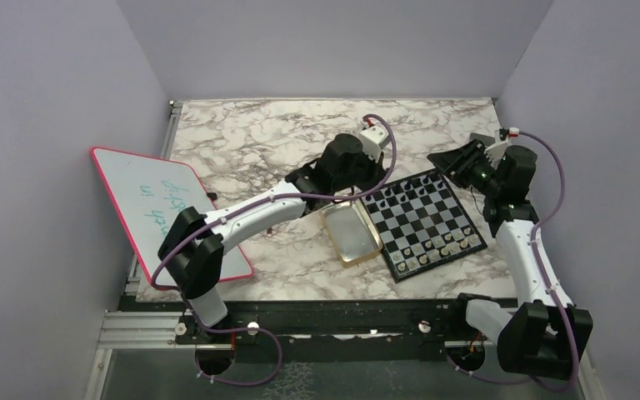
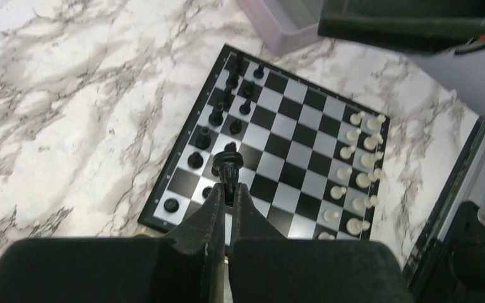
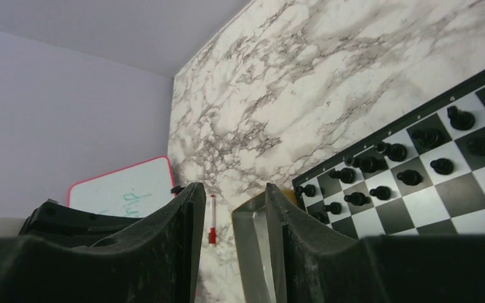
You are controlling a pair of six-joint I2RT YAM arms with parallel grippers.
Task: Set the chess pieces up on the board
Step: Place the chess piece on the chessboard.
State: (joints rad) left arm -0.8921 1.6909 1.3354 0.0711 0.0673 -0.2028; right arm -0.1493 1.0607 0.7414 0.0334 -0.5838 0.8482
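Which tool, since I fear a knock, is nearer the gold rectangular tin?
Left. The left tool hangs over the black-and-grey chessboard beside the gold tin; the right tool sits beyond the board's far corner.

Teal handwriting runs across the pink-rimmed whiteboard (image 1: 125, 179); the short word "in" can be read; the longer line beside it, partly hidden by an arm, stays illegible.

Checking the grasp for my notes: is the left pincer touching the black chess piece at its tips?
Touching. The left wrist view shows the left pincer closed on the black chess piece, with no gap on either side.
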